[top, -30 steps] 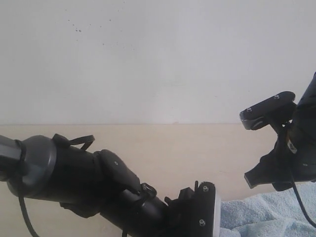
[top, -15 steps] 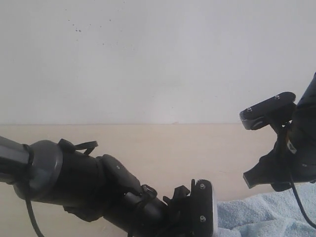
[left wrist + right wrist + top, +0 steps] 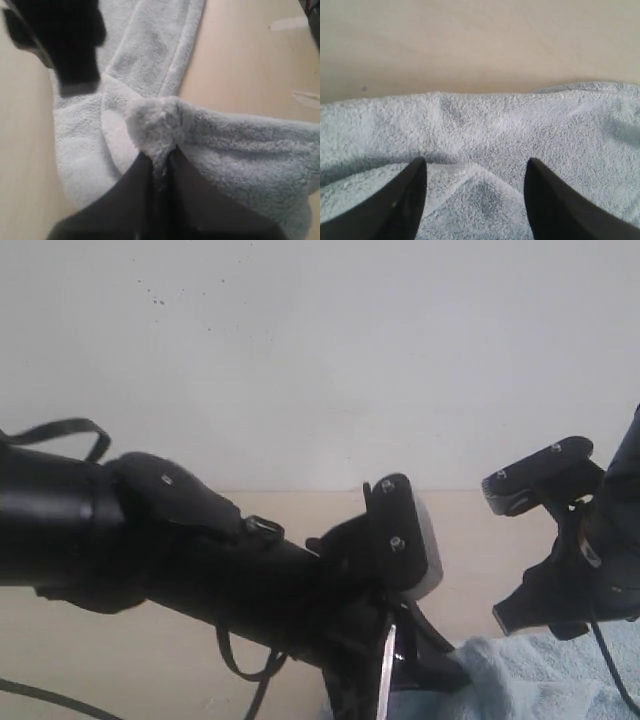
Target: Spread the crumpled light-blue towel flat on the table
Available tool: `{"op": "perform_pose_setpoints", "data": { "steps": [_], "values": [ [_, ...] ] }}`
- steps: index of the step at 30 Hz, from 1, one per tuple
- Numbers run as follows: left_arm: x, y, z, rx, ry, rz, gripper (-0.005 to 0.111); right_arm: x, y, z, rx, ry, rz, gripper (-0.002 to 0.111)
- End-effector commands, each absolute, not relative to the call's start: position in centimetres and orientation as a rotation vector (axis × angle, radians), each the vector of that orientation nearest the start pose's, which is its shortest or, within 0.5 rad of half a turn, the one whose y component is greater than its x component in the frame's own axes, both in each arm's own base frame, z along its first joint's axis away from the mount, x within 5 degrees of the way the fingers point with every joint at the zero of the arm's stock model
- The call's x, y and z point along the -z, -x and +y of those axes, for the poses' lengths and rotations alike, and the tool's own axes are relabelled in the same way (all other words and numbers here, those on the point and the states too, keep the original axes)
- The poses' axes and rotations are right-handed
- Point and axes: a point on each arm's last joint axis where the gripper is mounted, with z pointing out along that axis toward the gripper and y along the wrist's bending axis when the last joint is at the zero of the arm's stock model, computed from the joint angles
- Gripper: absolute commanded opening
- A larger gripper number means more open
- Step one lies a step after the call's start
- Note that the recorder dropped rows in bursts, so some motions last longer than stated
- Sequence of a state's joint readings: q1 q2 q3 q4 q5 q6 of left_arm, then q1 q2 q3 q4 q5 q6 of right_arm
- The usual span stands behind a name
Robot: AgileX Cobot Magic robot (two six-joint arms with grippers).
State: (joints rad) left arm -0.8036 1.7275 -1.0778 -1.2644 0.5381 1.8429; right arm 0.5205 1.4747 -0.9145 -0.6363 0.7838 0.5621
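Though thick-piled, handles as soft, limp and light: light-blue terry towel, crumpled in folds on the pale wood tabletop. Probably sags and drags when lifted, so best taken by a hemmed edge or corner. Pinched at a bunched tuft by the left tool, clamped tight on it. Poised over another fold with jaws wide and gripping nothing: right tool.

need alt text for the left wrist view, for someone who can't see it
The left tool is shut on a pinched tuft of the light-blue towel, seen close up. The rest of the towel lies bunched and folded on the pale wood table, with a blurred dark shape in front of part of it.
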Motion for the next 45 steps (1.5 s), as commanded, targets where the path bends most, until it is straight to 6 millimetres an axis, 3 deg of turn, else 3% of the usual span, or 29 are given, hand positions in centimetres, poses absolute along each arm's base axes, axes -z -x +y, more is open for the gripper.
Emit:
{"op": "perform_pose_setpoints", "data": {
  "steps": [1,7,14,16,18,21,22,25,29,31,35,40,42,45],
  "values": [
    [-25.2,-21.0,-28.1,0.656,-1.679,1.620,0.004,-22.1,-25.2,10.0,0.391,0.480,2.569,0.055],
    [-26.0,-20.7,-25.9,0.488,-1.700,1.741,0.004,-21.1,-24.7,10.1,0.338,0.421,2.620,0.055],
    [-25.1,-20.3,-25.1,0.467,-1.689,1.812,0.004,-20.5,-24.5,10.4,0.302,0.582,2.590,0.055],
    [-25.1,-20.3,-25.1,0.469,-1.680,1.824,0.004,-20.7,-25.3,9.9,0.313,0.545,2.542,0.055],
    [-25.1,-20.4,-25.1,0.470,-1.650,1.838,0.004,-20.5,-26.3,8.0,0.328,0.374,2.558,0.055],
    [-25.3,-20.8,-25.2,0.479,-1.553,1.885,0.004,-19.5,-27.5,3.0,0.365,-0.038,2.682,0.055],
    [-25.3,-20.9,-25.1,0.484,-1.525,1.904,0.004,-19.0,-27.5,0.8,0.346,-0.208,2.740,0.055],
    [-25.4,-21.6,-24.8,0.491,-1.423,1.953,0.004,-18.1,-26.5,-2.9,0.162,-0.435,2.886,0.049],
    [-25.8,-22.8,-24.1,0.490,-1.270,2.005,0.004,-18.1,-24.7,-5.0,-0.193,-0.512,3.034,0.034],
    [-26.0,-23.5,-23.7,0.483,-1.240,2.016,0.004,-18.4,-23.8,-5.8,-0.218,-0.478,3.099,0.026],
    [-26.1,-24.3,-22.6,0.480,-1.218,2.052,0.004,-19.2,-22.3,-6.8,-0.070,-0.386,3.218,0.017],
    [-26.6,-24.4,-22.1,0.478,-1.203,2.051,0.004,-19.8,-20.6,-9.2,0.415,-0.321,3.342,0.018],
    [-26.8,-24.3,-22.1,0.478,-1.201,2.044,0.004,-19.7,-20.1,-10.0,0.578,-0.285,3.348,0.025],
    [-27.0,-24.3,-22.0,0.477,-1.196,2.036,0.004,-19.1,-19.8,-10.1,0.618,-0.303,3.325,0.048]
  ]
}}
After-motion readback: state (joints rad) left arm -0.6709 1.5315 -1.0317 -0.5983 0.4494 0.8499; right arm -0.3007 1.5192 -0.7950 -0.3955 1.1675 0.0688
